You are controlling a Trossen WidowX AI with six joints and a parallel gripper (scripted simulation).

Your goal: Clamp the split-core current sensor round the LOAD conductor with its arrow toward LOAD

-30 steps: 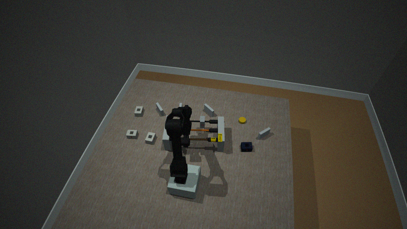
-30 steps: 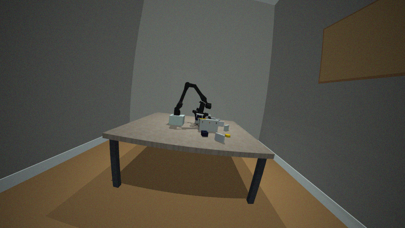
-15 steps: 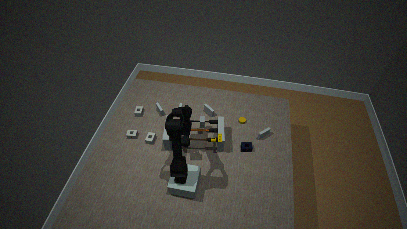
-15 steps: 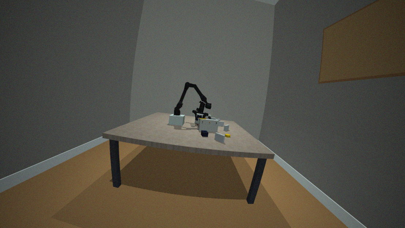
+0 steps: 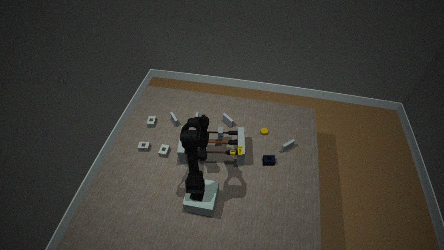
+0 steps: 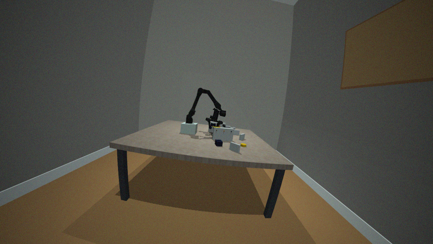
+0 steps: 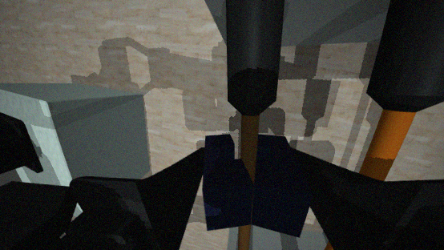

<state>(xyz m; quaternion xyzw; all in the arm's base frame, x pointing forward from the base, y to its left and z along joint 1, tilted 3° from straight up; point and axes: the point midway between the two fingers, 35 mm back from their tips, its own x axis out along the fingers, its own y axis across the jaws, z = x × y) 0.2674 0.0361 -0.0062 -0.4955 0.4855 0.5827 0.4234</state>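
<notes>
The dark navy split-core sensor (image 7: 280, 192) (image 6: 213, 124) sits around the brown LOAD conductor (image 7: 249, 136) (image 5: 217, 152). Its two halves meet along a thin seam in the wrist view, with a notch at the conductor. My gripper (image 7: 244, 151) is shut on the sensor, one finger against each outer side. In the top view the arm hides most of the gripper and the sensor. The yellow LOAD tag (image 5: 240, 150) is on the right end block. The sensor's arrow does not show, and I cannot tell whether the latch is engaged.
An orange conductor (image 5: 221, 142) (image 7: 390, 136) runs beside it. A grey clamp (image 5: 220, 129) is on the black conductor behind. Another navy sensor (image 5: 269, 160) (image 6: 218, 142), a yellow disc (image 5: 264, 131) (image 6: 243, 145) and a white slab (image 5: 288, 145) lie right of the end block (image 5: 241, 136). Several white square pieces lie left.
</notes>
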